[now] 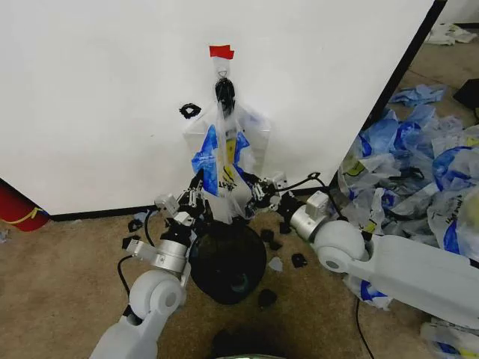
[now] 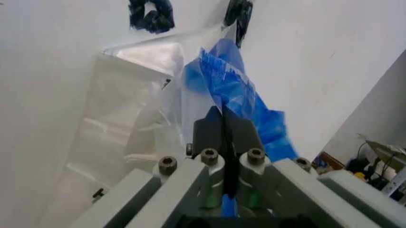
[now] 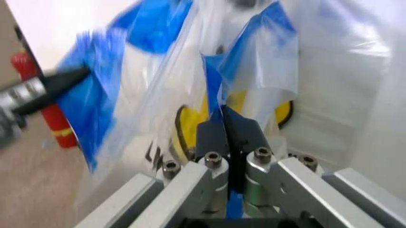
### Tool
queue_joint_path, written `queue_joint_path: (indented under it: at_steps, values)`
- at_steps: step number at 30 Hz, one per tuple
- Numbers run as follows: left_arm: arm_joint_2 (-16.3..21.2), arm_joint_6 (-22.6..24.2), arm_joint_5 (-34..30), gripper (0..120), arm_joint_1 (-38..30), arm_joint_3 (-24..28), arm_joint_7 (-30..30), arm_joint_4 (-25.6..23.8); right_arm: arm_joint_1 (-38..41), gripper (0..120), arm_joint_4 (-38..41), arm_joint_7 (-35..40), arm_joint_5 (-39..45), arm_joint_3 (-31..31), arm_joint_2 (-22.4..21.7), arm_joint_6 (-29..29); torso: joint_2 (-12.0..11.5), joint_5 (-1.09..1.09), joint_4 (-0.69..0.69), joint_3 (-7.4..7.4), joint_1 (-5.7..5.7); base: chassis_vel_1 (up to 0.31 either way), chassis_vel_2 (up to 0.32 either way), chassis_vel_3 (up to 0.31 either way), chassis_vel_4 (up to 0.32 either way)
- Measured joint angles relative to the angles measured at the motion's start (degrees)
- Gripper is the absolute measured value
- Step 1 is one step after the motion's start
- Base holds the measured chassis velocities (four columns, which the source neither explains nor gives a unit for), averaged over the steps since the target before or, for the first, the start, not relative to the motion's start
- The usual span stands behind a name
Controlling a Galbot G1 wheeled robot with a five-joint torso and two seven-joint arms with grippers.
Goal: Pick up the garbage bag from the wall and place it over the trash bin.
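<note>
The garbage bag (image 1: 224,153), thin white plastic with blue and yellow print, hangs from a small hook under a piece of red tape (image 1: 221,51) on the white wall (image 1: 97,97). My left gripper (image 1: 197,188) is shut on the bag's lower left edge, and my right gripper (image 1: 251,190) is shut on its lower right edge. The left wrist view shows the left gripper (image 2: 223,124) pinching blue film of the bag (image 2: 235,90). In the right wrist view the right gripper (image 3: 223,124) pinches the bag (image 3: 254,71) near its yellow print. The round black trash bin (image 1: 227,262) stands on the floor right below the bag.
A heap of blue-and-white plastic bags (image 1: 419,164) lies on the floor at the right, past the wall's black edge. Small black scraps (image 1: 268,238) lie around the bin, and one sticks to the wall (image 1: 189,111). A red object (image 1: 16,209) lies at the far left.
</note>
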Motion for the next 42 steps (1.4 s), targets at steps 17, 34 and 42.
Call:
queue_joint_path:
  at_steps: [17, 34, 42]
  values:
    - [0.63, 0.12, 0.33, 0, -0.21, -1.09, -0.13, 0.48, -22.28, 0, 7.85, -3.14, 5.88, 21.03, -4.28, 9.55, 0.00, -0.01, 0.00, 0.00, 0.00, 0.000, 0.000, 0.000, 0.000]
    - [0.48, -0.04, 1.24, 0, 0.54, -1.86, -0.16, 0.45, -34.78, 0, 7.71, -4.24, 6.33, 27.20, -3.89, 12.85, 0.00, -0.01, -0.01, 0.00, 0.00, 0.000, 0.000, 0.000, 0.000]
    - [0.73, -0.25, 1.34, 0, 1.03, -3.28, -0.45, 0.21, -39.02, 0, 7.13, -4.38, 6.13, 32.98, -3.94, 14.04, 0.00, -0.02, -0.02, 0.00, 0.00, 0.000, 0.000, 0.000, 0.000]
